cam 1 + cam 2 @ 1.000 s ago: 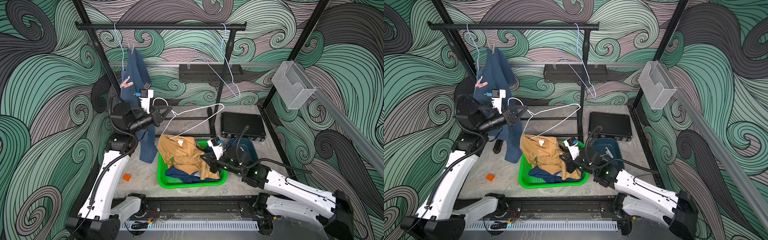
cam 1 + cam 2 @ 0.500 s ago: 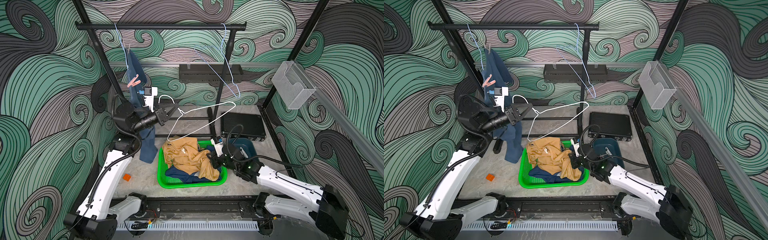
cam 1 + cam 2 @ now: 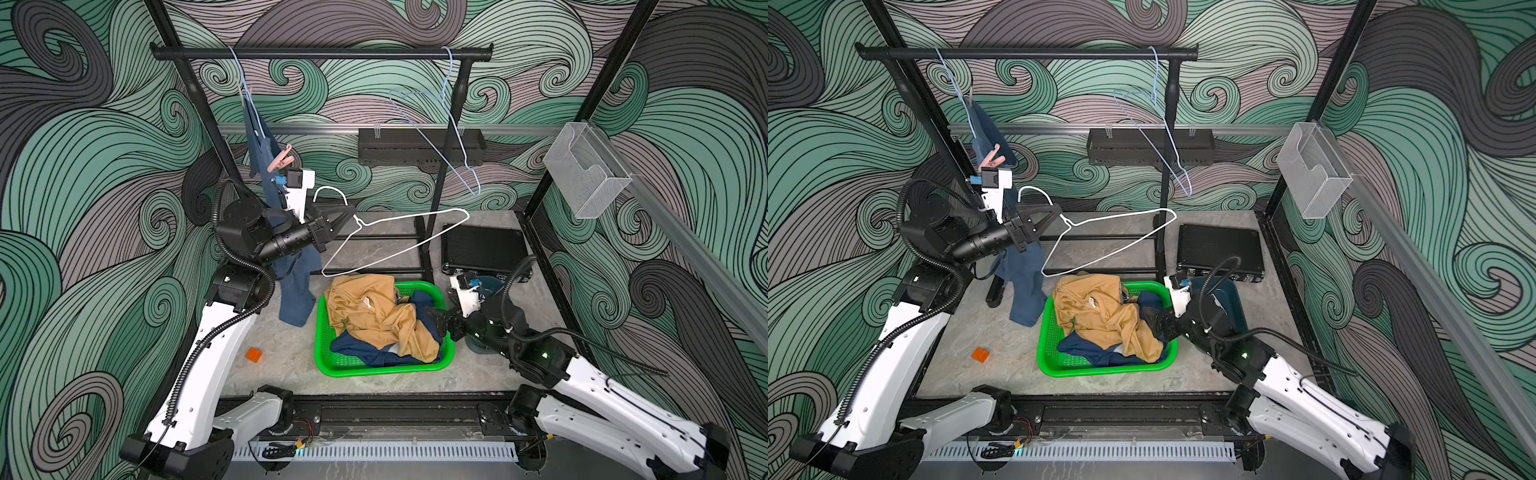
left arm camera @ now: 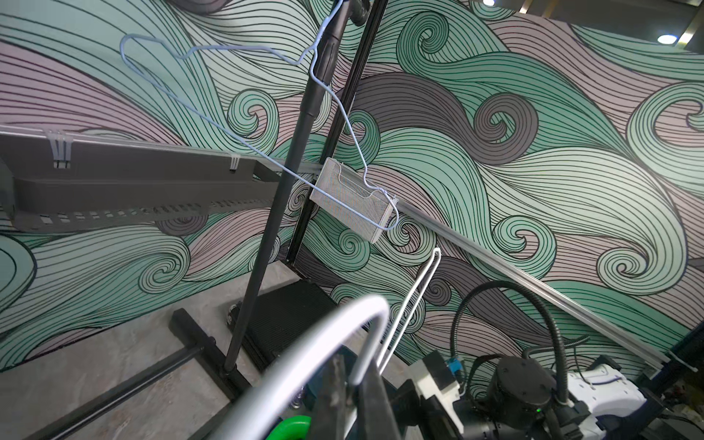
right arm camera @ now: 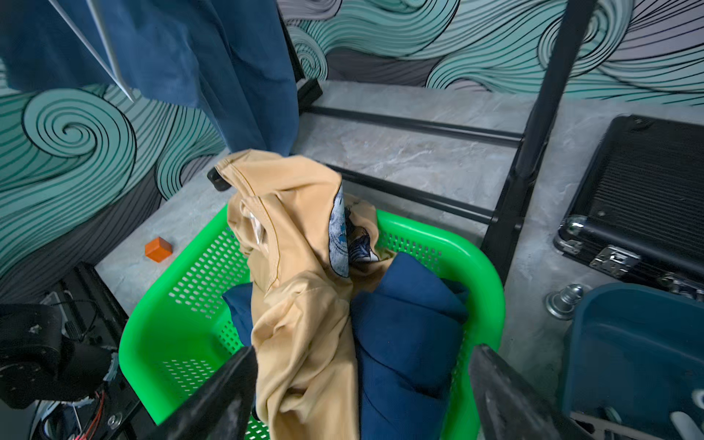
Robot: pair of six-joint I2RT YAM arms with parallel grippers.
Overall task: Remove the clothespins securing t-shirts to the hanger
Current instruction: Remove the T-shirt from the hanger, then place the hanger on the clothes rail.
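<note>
Ahead of my spread right fingers the mustard t-shirt lies in the green basket; my left fingers pinch the white hanger at its neck.

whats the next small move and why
Probably raise the right claw off the green basket toward the far end of the white hanger: the claw stands open, the tan shirt lies in the basket, and that hanger is empty.
</note>
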